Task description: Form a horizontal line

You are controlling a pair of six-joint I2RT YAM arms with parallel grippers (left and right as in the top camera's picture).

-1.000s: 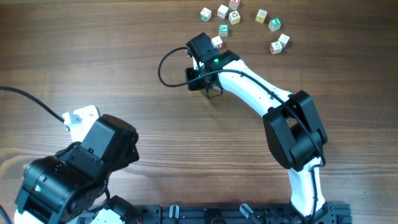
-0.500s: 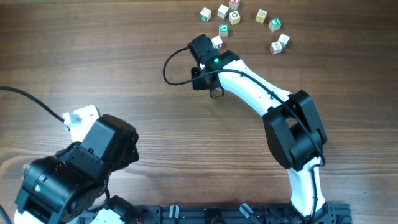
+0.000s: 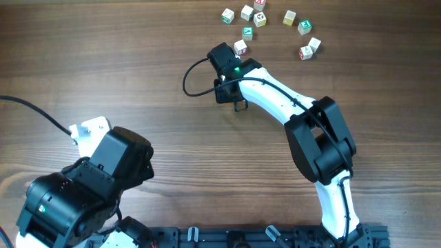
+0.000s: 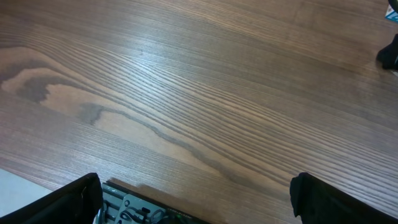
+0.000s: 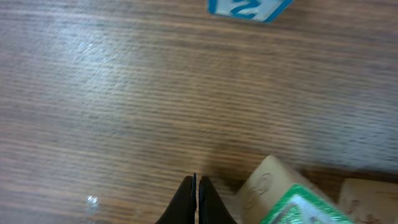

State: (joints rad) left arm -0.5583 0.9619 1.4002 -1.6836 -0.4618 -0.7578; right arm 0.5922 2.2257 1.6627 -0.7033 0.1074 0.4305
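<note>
cubes (image 3: 289, 17): loose scatter at the far edge of the surface (image 3: 103, 62); no row yet.
near cube (image 5: 288, 198): pale wood with a green-framed face, just right of the right tool's tips; contact not clear.
blue cube (image 5: 247, 6): farther ahead of the tips, well apart.
right tool (image 5: 196, 186): tips pressed together, pinching nothing, low over bare wood.
left tool (image 4: 194, 186): spread wide, empty, far from the cubes.
handling (judged): light, stiff, not fragile; smooth faces on smooth wood, so a cube should slide or spin at a slight nudge.
hold (judged): two opposite flat faces, mid-height, tool squared to them; corners likely slip.
push option (judged): closed tips at a face centre; off-centre would turn it.
risk (judged): neighbours sit close and could be knocked.
</note>
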